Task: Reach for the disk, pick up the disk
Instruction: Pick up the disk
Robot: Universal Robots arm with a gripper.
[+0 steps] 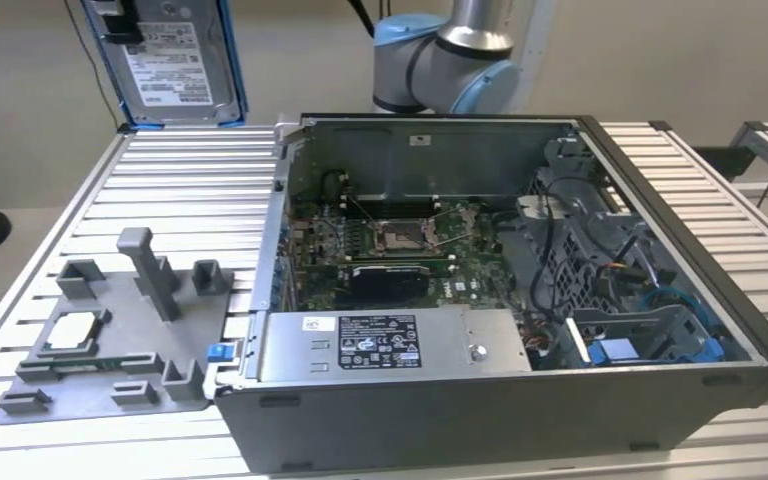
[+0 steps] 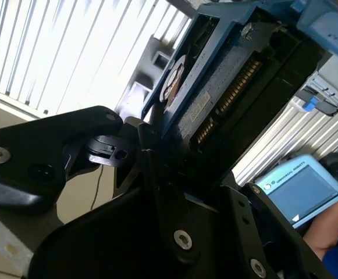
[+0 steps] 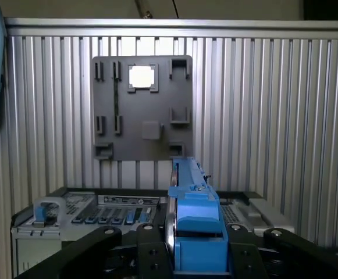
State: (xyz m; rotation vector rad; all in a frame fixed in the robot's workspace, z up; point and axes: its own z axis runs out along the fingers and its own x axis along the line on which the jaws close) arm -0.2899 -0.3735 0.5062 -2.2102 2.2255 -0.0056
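Note:
The disk [image 1: 173,62], a silver drive with a white label in a blue bracket frame, hangs upright in the air above the table's far corner at the exterior view's left. My gripper [image 1: 120,22] grips it near its upper edge. In the first wrist view the blue bracket edge of the disk [image 3: 195,224] sits clamped between the black fingers [image 3: 247,247] of my gripper [image 3: 195,243]. The second wrist view shows the disk's underside [image 2: 224,81] with its connector row, wedged in my gripper [image 2: 157,154].
An open computer case [image 1: 518,300] fills the table's middle and the exterior view's right. A grey fixture plate [image 1: 117,340] holding a small square chip [image 1: 71,328] lies at the left. The arm's base [image 1: 444,60] stands behind the case. A person's arm [image 2: 331,232] holds a pendant [image 2: 299,192].

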